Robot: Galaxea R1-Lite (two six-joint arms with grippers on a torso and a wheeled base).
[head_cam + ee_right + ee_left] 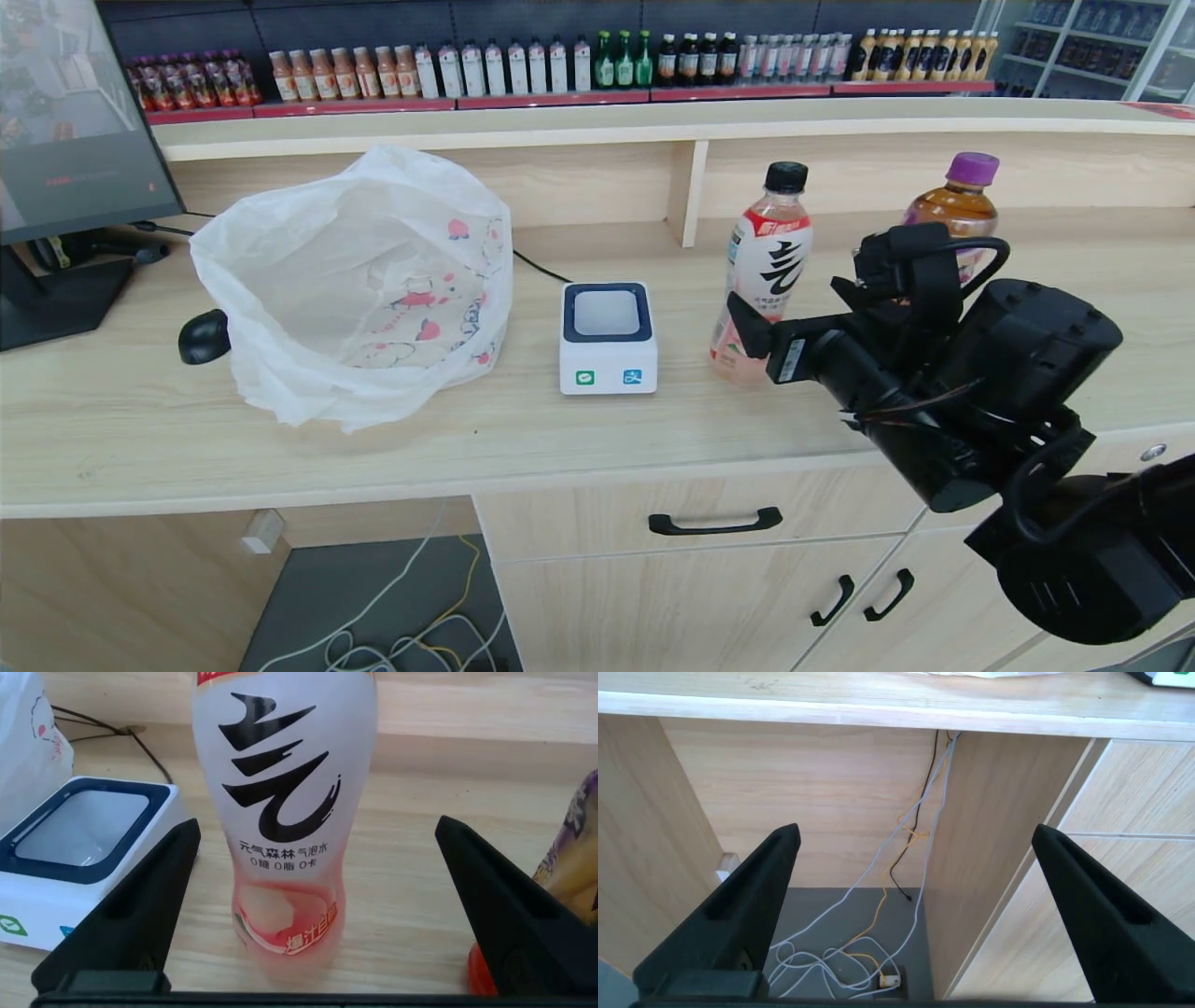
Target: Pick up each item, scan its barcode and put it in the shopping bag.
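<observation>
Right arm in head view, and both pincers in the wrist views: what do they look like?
The right arm is matte black, with rounded joint housings, a black cable looped over the wrist, thin reddish wires below and a small white label on its side. The left pincer and right pincer look alike: two flat black wedge-shaped fingers, each with a stepped edge.

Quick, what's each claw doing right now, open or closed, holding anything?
Left claw: open, holding nothing.
Right claw: open, facing the pink bottle, not gripping it.
</observation>
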